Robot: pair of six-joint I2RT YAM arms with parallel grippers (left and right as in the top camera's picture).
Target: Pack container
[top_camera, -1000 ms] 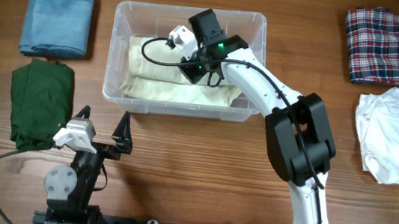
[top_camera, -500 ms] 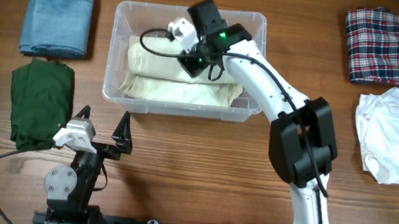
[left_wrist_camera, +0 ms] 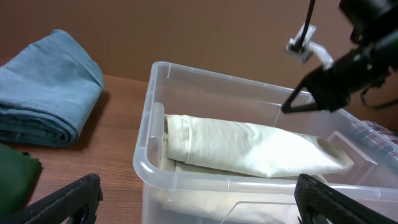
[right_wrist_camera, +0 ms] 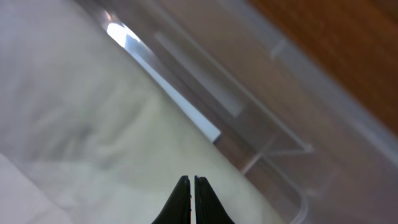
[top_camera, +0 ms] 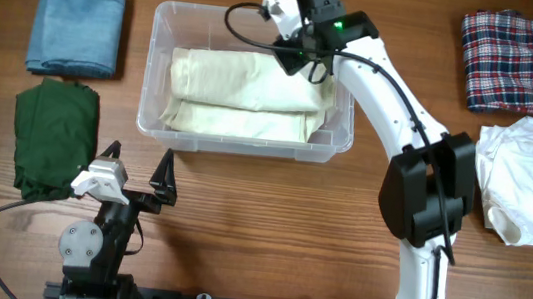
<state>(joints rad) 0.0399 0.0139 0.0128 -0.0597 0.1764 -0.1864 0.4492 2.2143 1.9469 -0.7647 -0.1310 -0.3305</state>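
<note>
Clear rectangular plastic tub (top_camera: 151, 66): light, rigid, probably slick; hold by rim. Right fingers (right_wrist_camera: 181, 202) pressed together; left fingers (left_wrist_camera: 62, 202) spread.

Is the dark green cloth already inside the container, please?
No, the dark green cloth lies on the table outside the container.

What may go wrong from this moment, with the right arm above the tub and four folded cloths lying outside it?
1. The right gripper, fingers shut and empty, hangs close over the far rim of the container. A sideways move toward the plaid cloth might clip that rim and shove the tub.
2. The cream cloth already covers most of the floor, so further cloths may pile above the rim.
</note>
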